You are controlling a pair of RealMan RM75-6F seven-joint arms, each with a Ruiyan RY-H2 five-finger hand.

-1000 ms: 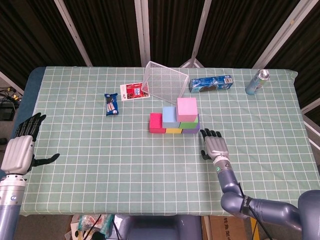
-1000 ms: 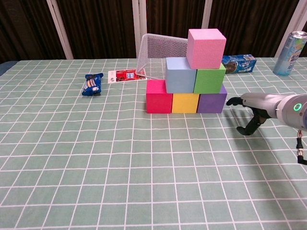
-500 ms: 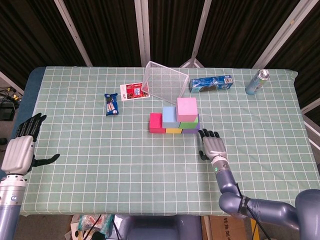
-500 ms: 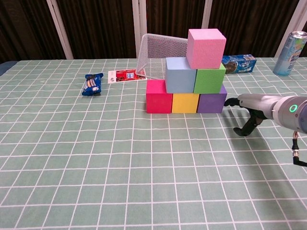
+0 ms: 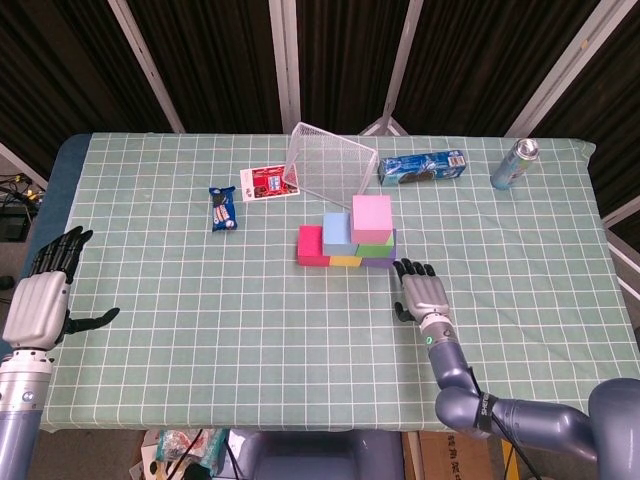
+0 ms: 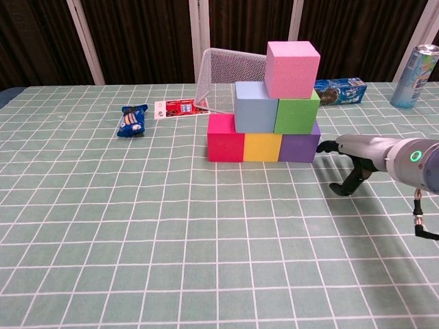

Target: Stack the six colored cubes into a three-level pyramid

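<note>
The cubes stand as a pyramid at mid-table. The bottom row is a red cube (image 6: 226, 137), a yellow cube (image 6: 260, 146) and a purple cube (image 6: 298, 147). A blue cube (image 6: 255, 106) and a green cube (image 6: 296, 113) sit on them. The pink cube (image 6: 292, 59) is on top, set mostly over the green one. My right hand (image 6: 357, 156) lies low on the table just right of the stack, fingers stretched out, with its fingertips (image 6: 322, 145) against the purple cube's right side. My left hand (image 5: 40, 298) hovers at the table's left edge, fingers spread, holding nothing.
A tipped wire basket (image 6: 226, 86) lies right behind the stack. A blue snack packet (image 6: 132, 119) and a red card (image 6: 180, 108) lie to the left rear. A blue packet (image 6: 339, 90) and a can (image 6: 416, 66) are at the back right.
My right hand has slid left along the table until its fingertips meet the purple cube. The whole stack has shifted a little to the left. The left hand is unmoved.
</note>
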